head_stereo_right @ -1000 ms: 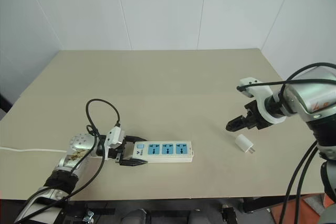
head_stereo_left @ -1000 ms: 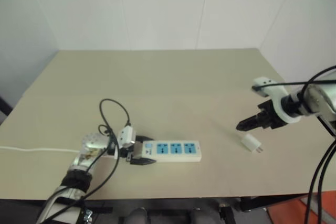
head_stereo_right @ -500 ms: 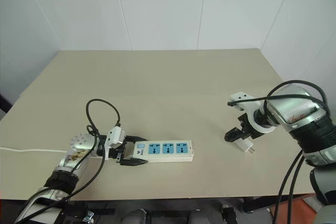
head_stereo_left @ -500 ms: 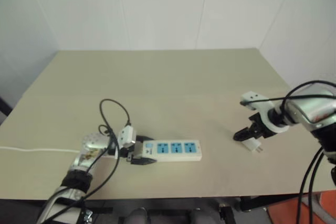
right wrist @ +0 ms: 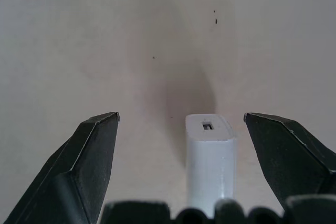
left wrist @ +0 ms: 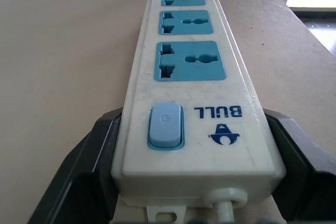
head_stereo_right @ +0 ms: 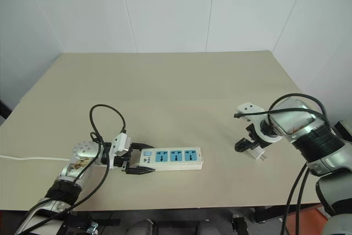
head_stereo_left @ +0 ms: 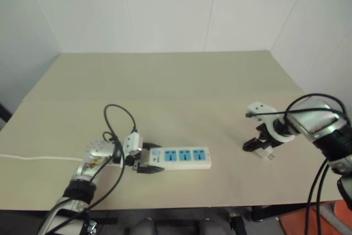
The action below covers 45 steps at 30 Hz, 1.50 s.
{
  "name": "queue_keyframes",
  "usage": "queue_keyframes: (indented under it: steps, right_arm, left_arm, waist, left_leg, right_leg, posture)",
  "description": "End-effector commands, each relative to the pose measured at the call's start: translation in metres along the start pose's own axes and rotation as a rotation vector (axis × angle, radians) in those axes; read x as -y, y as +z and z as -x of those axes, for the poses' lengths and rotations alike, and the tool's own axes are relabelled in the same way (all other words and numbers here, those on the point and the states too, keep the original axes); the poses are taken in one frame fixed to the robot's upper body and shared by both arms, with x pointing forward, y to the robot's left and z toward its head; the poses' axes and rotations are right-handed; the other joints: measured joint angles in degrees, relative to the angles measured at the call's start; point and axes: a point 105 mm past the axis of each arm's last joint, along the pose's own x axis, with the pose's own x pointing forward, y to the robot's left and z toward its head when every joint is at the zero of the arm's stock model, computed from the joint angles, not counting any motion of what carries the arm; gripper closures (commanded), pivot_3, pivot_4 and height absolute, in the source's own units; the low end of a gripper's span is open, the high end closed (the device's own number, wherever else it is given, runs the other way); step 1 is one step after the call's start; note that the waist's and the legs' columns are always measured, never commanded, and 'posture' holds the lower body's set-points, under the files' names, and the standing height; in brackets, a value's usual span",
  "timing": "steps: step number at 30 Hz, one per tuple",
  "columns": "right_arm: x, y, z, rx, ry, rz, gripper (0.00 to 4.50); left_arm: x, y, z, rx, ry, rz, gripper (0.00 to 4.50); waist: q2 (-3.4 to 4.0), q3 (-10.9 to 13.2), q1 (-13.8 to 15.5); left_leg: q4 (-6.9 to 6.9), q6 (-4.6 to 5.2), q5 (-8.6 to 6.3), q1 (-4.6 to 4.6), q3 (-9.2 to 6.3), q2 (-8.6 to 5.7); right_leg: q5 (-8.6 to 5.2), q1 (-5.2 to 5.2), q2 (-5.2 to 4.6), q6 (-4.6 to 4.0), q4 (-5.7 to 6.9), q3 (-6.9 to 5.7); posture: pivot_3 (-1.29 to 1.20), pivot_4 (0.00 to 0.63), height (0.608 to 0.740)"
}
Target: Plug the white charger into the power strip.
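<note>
The power strip [head_stereo_left: 184, 158] is a flat white bar with three blue sockets, lying near the table's front edge. My left gripper [head_stereo_left: 144, 164] is shut on its switch end, one black finger [left wrist: 97, 150] on each long side. The white charger [head_stereo_right: 257, 151] lies on the table to the right, its prongs toward the front edge. My right gripper [head_stereo_right: 246, 143] points steeply down over it, open. In the right wrist view the charger [right wrist: 211, 153] sits between the two spread fingers [right wrist: 94, 150], nearer the right one, with neither touching it.
A thin white cord [head_stereo_left: 33, 157] runs from the strip's end off the table's left edge. A loop of black cable [head_stereo_left: 120, 115] arches over my left wrist. The beige table [head_stereo_left: 165, 81] meets white walls at the back and right.
My right gripper has come nearly straight down, from above the charger to straddling it. The left gripper and the strip have not moved.
</note>
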Motion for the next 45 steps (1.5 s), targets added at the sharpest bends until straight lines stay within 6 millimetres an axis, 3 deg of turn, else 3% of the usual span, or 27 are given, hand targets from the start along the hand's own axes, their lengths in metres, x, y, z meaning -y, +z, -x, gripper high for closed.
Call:
queue_keyframes:
  steps: [1, 24, 27, 35, 42, 45]
  right_arm:
    - [0.005, 0.002, 0.003, 0.012, -0.024, 0.018, 0.00]
    - [0.001, -0.006, -0.007, -0.040, 0.007, 0.059, 0.00]
    - [0.000, -0.007, -0.009, -0.045, 0.013, 0.064, 0.58]
    - [-0.005, -0.008, -0.012, -0.049, 0.022, 0.083, 3.27]
    - [-0.007, -0.005, -0.009, -0.020, 0.030, 0.093, 3.34]
    - [-0.003, 0.022, 0.002, 0.164, 0.024, 0.101, 3.34]
  left_arm:
    - [0.008, -0.006, -0.006, -0.018, -0.034, 0.019, 1.20]
    - [0.010, -0.006, -0.005, -0.021, -0.036, 0.023, 1.20]
    - [0.010, -0.006, -0.004, -0.023, -0.036, 0.023, 1.20]
    - [0.010, -0.006, -0.002, -0.028, -0.034, 0.025, 1.20]
    - [0.009, -0.007, -0.002, -0.031, -0.035, 0.028, 1.20]
    - [0.009, -0.008, -0.002, -0.034, -0.037, 0.029, 1.20]
  waist:
    - [0.00, 0.00, -0.06]
    - [0.00, 0.00, -0.11]
    - [0.00, 0.00, -0.11]
    - [-0.02, -0.01, -0.15]
    - [-0.02, -0.01, -0.17]
    - [-0.03, -0.02, -0.25]
  left_leg:
    - [0.00, 0.00, 0.00, 0.00, 0.00, 0.00]
    - [0.00, 0.01, -0.01, 0.01, -0.01, 0.00]
    - [0.00, 0.01, -0.01, 0.01, 0.00, 0.01]
    - [0.01, 0.02, -0.01, 0.04, -0.01, 0.02]
    - [0.00, 0.02, -0.01, 0.05, -0.01, 0.03]
    - [0.00, 0.02, -0.01, 0.05, -0.01, 0.03]
  right_leg:
    - [0.00, 0.00, 0.00, 0.00, 0.00, 0.01]
    - [0.00, 0.00, 0.01, 0.00, 0.01, 0.00]
    - [0.00, 0.00, 0.01, 0.01, 0.01, 0.00]
    - [0.00, 0.03, 0.02, 0.00, 0.02, -0.01]
    - [0.00, 0.03, 0.03, 0.00, 0.02, -0.01]
    - [0.00, 0.03, 0.03, 0.00, 0.02, -0.01]
  posture:
    - [0.00, 0.150, 0.740]
    - [0.00, 0.150, 0.740]
    - [0.00, 0.150, 0.740]
    - [0.00, 0.150, 0.740]
    - [0.00, 0.150, 0.740]
    - [0.00, 0.150, 0.740]
